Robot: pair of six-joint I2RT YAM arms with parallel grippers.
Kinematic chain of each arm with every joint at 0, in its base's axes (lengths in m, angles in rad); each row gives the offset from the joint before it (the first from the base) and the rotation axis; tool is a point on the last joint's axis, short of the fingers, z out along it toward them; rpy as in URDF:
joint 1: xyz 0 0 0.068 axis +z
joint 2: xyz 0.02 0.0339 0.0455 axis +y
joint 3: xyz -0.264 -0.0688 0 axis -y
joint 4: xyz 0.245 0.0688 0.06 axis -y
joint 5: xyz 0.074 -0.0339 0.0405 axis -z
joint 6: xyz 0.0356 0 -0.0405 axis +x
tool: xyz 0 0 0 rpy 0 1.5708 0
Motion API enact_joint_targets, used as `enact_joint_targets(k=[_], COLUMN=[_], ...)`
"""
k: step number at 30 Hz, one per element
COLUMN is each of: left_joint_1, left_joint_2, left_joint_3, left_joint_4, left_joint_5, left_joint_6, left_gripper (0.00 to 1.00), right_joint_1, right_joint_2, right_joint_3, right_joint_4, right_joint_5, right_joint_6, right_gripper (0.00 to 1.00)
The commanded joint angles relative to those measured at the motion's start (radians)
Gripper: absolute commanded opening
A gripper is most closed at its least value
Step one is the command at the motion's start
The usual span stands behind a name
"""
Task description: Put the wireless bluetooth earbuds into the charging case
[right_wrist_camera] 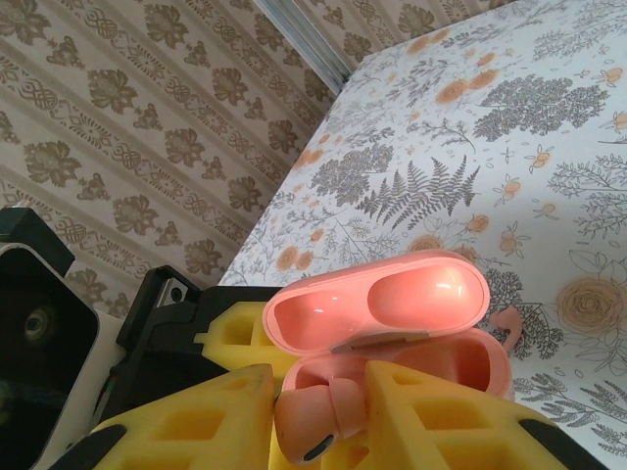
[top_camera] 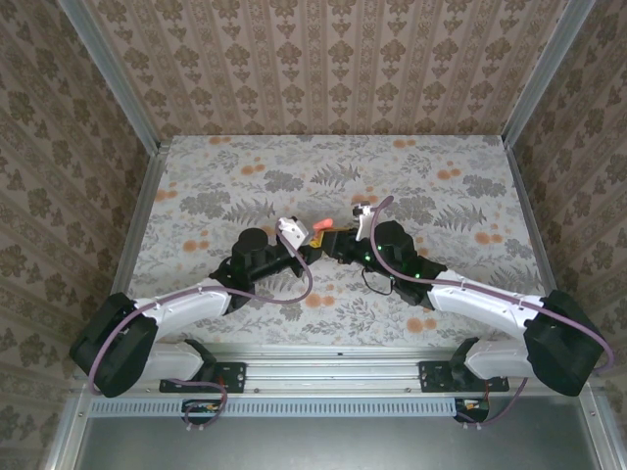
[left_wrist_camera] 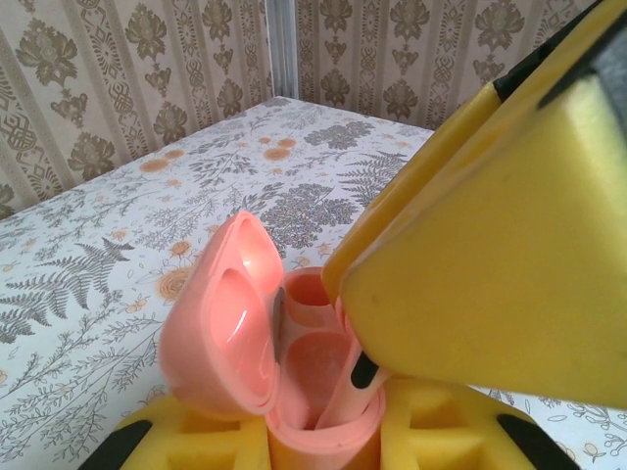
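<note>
Your tabletop [top_camera: 245, 166] carries a grey fern and orange flower print, and both arms reach in to meet over its middle, about halfway between the left and right edges. Your left arm [top_camera: 186, 304] comes from the near-left corner and your right arm [top_camera: 480, 299] from the near-right corner.

Your left gripper [left_wrist_camera: 318, 441] is closed narrow on the charging case [right_wrist_camera: 460, 357], with its yellow pads [left_wrist_camera: 196, 441] pressed against the lower sides of the coral-pink body. The case is held up off the tabletop. Its lid [right_wrist_camera: 377, 299] is hinged open, and the two hollows inside the lid face you in the right wrist view.

Your right gripper [right_wrist_camera: 323, 431] is pinched on a coral-pink earbud [right_wrist_camera: 315, 416], which sits between its two yellow pads. The earbud is at the rim of the open case body, and in the left wrist view its stem points down into the case. You cannot tell whether it is seated.

A small coral-pink piece [right_wrist_camera: 507, 323] shows just beside the far side of the case. It is too small to identify.
</note>
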Motion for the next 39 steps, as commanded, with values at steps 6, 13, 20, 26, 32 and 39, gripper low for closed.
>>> enact_joint_targets(k=[6,13,20,26,32,39], left_joint_1=[-0.005,-0.009,-0.01,-0.01,-0.01,-0.008], left_joint_2=[-0.032,-0.03,-0.024,-0.021,-0.021,-0.021], left_joint_3=[0.046,0.048,0.046,0.044,0.044,0.045], left_joint_4=[0.048,0.044,0.065,0.073,0.078,0.082], left_joint_5=[0.052,0.066,0.061,0.055,0.053,0.05], left_joint_6=[0.023,0.02,-0.003,-0.006,-0.009,-0.012], left_gripper=[0.16,0.16,0.16,0.16,0.16,0.16], right_joint_1=[-0.006,-0.007,-0.007,-0.007,-0.01,-0.02], right_joint_2=[0.001,0.008,0.014,0.009,0.001,-0.008], right_joint_3=[0.016,0.029,0.038,0.042,0.066,0.072], right_joint_4=[-0.062,-0.064,-0.072,-0.073,-0.087,-0.079], right_joint_5=[0.004,0.004,0.006,0.004,-0.007,-0.02], right_joint_6=[-0.018,-0.016,-0.014,-0.009,-0.016,-0.008], right_gripper=[0.33,0.36,0.36,0.38,0.42,0.43])
